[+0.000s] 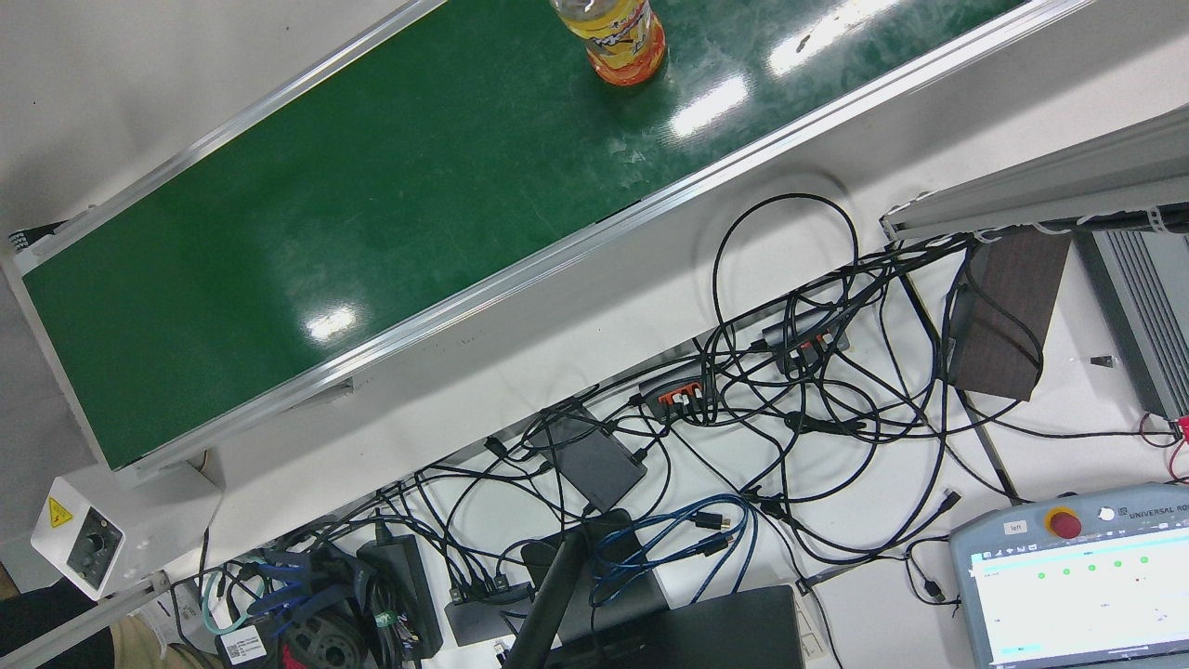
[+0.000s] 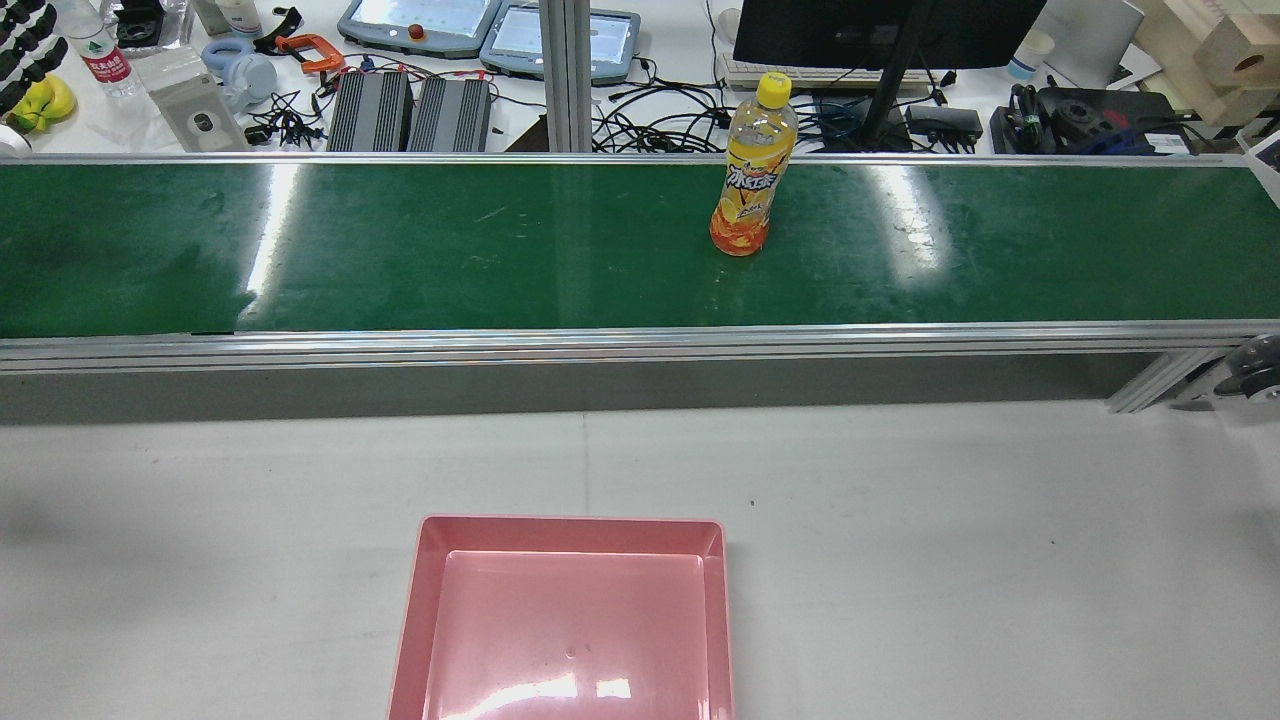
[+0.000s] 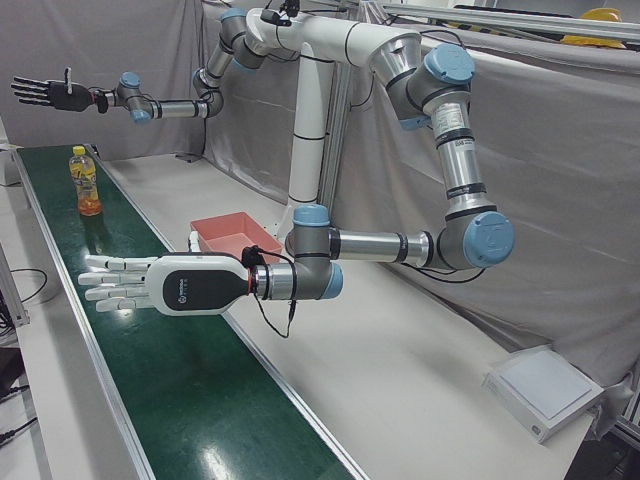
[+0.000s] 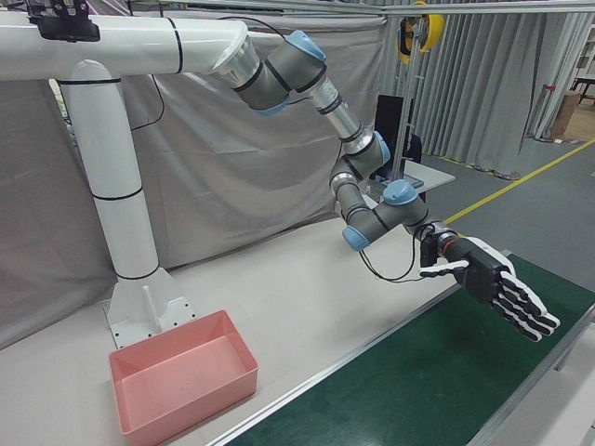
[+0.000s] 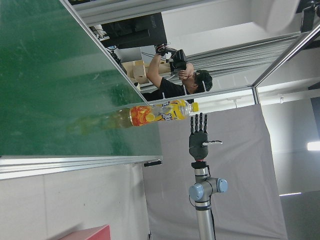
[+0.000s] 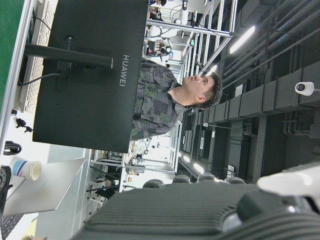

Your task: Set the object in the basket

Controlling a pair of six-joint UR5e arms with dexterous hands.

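An orange drink bottle [image 2: 752, 170] with a yellow cap stands upright on the green conveyor belt [image 2: 400, 250]; it also shows in the front view [image 1: 624, 42] and the left-front view [image 3: 87, 182]. The pink basket [image 2: 570, 525] sits empty on the white table on the robot's side of the belt. My left hand [image 3: 130, 285] hovers flat over the belt, open, well short of the bottle. My right hand [image 3: 45, 93] is held high past the bottle, open with fingers spread; the right-front view shows my left hand over the belt [image 4: 497, 290]. In the left hand view the bottle [image 5: 160, 112] lies between me and the right hand [image 5: 198, 137].
Beyond the belt lies a desk with tangled cables [image 1: 799, 390], teach pendants [image 2: 420, 22], a monitor [image 6: 85, 75] and power units [image 2: 410, 112]. A person [image 5: 175, 85] stands past the belt's end; another [image 6: 165, 102] stands behind the monitor. The white pedestal [image 4: 125, 232] rises behind the basket [image 4: 186, 395].
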